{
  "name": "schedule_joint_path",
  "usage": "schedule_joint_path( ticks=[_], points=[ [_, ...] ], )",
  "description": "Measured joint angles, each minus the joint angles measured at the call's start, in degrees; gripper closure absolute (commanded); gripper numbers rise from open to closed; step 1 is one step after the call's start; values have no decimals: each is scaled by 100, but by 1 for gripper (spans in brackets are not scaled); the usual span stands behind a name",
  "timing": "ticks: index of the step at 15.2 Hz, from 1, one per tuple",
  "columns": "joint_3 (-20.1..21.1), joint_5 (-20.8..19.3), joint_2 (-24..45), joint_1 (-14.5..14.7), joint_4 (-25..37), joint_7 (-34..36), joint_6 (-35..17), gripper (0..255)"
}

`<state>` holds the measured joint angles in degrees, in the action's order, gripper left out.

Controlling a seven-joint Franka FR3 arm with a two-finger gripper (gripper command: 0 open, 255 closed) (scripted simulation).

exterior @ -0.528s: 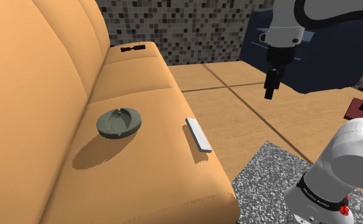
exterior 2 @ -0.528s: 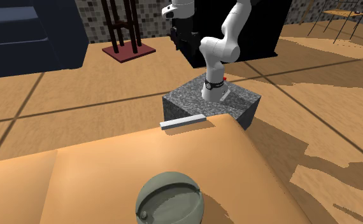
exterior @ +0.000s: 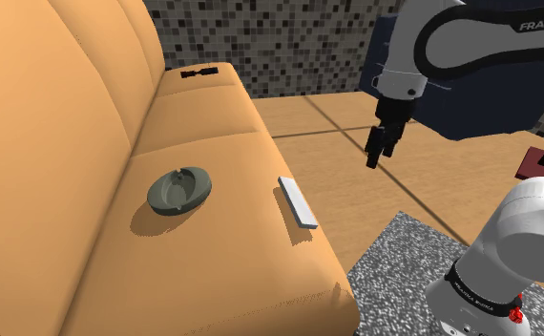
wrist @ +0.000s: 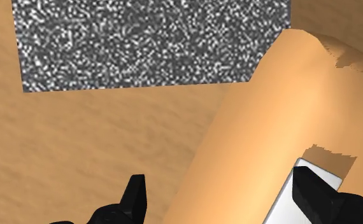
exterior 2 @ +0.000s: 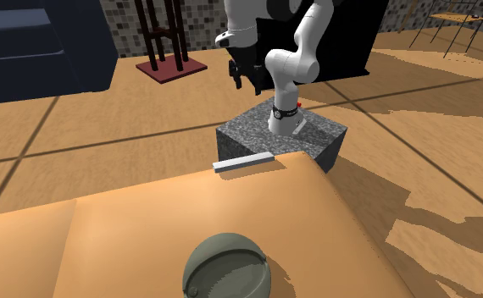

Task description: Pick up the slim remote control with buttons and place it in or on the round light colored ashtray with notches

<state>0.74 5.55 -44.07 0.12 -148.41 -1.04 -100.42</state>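
A slim pale grey remote (exterior: 297,200) lies at the front edge of an orange sofa seat (exterior: 213,258); in the second exterior view the remote (exterior 2: 243,161) sits on the seat's far edge. A round grey-green ashtray (exterior: 178,189) with notches rests mid-seat, to the shoulder view's left of the remote, and shows as a grey ashtray (exterior 2: 228,267) close to the second camera. My black gripper (exterior: 373,158) hangs open and empty above the wooden floor, right of the remote. In the wrist view the gripper (wrist: 225,200) has its fingers apart, with the remote's end (wrist: 287,198) beside one finger.
The speckled stone stand (exterior: 413,267) sits close to the sofa's front. A small black object (exterior: 198,73) lies on the sofa's far end. Dark blue furniture (exterior: 470,105) stands behind the arm. A stool on a red base (exterior 2: 168,51) stands on the wood floor (exterior 2: 79,127).
The gripper has come down and toward the shoulder view's left, nearer the sofa. The ashtray has settled lower on the seat and its shadow has shrunk. The remote has not moved.
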Motion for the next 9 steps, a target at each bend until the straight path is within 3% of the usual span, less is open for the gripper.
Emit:
schedule_joint_path(
  ticks=[9],
  points=[
    [220,1350,1205,340,-546,596,-2479,0]
  ],
)
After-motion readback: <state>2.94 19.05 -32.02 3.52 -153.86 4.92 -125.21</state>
